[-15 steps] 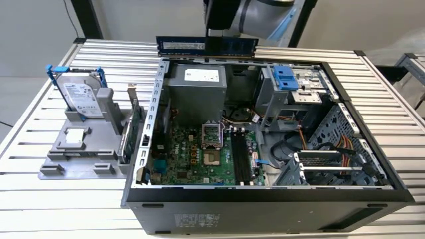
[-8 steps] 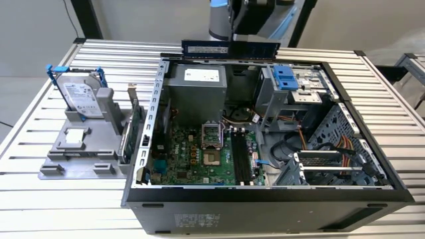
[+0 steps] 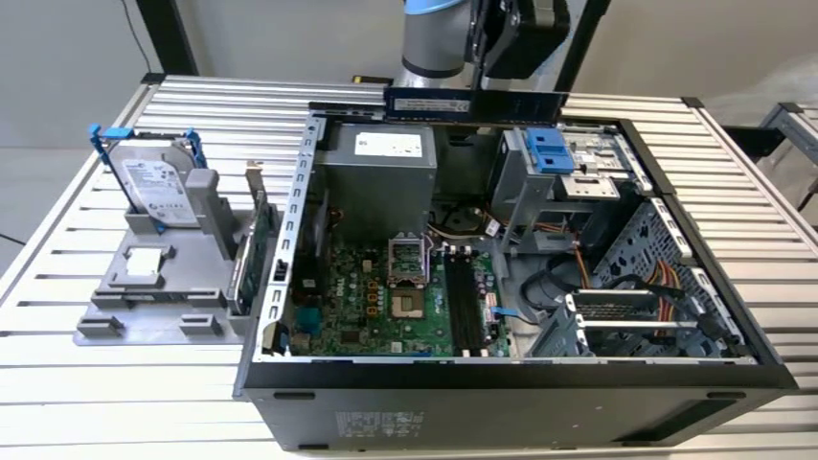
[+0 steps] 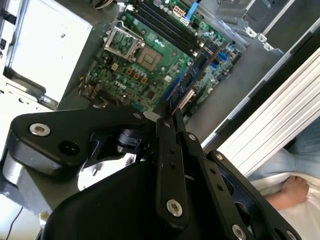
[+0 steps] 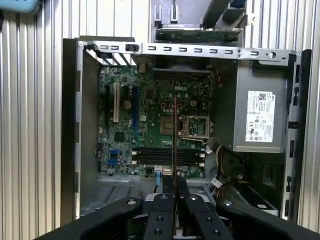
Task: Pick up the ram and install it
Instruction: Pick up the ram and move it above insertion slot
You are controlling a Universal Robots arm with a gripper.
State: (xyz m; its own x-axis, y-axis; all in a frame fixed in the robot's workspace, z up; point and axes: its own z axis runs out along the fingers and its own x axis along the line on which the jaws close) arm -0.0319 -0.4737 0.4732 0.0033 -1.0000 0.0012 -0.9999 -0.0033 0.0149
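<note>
The pincer (image 3: 484, 88) is pinching the ram (image 3: 435, 103) by its upper edge, its fingers pressed against both faces. The stick is hanging level and on edge beneath it. In the first wrist view the ram (image 5: 174, 135) is showing edge-on as a thin line running out from the pincer (image 5: 173, 200). Directly below the pincer the open case (image 3: 511, 383) is lying on the table (image 3: 102, 383), with the ram hanging clear above the motherboard (image 5: 150, 105) and crossing the slots (image 5: 150, 156) at a right angle. Well off to one side of the pincer, a hard drive (image 3: 153, 187) is standing in a grey rack.
</note>
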